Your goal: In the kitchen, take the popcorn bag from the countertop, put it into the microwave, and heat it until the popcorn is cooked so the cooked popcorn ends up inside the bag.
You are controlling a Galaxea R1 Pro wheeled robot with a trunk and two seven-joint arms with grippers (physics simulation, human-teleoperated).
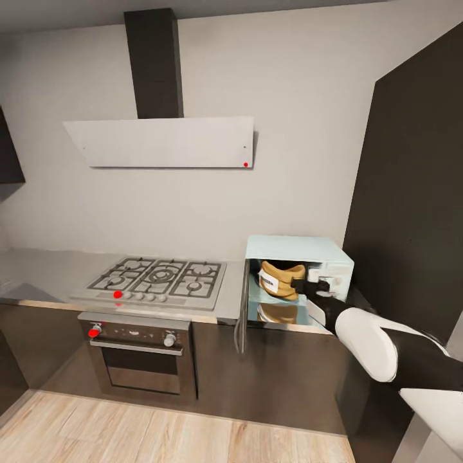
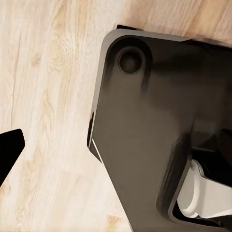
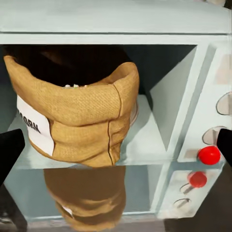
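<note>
The pale-blue microwave (image 1: pixel 299 246) is set on the grey countertop (image 1: pixel 38 270), right of centre, with its door swung open. The tan popcorn bag (image 1: pixel 281 278) is seen upright inside, its white label turned leftward.

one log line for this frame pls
stage: orange-tan woven popcorn bag inside pale-blue microwave | door: open | right gripper: open, at the mouth, bag released | left gripper: over wood floor
</note>
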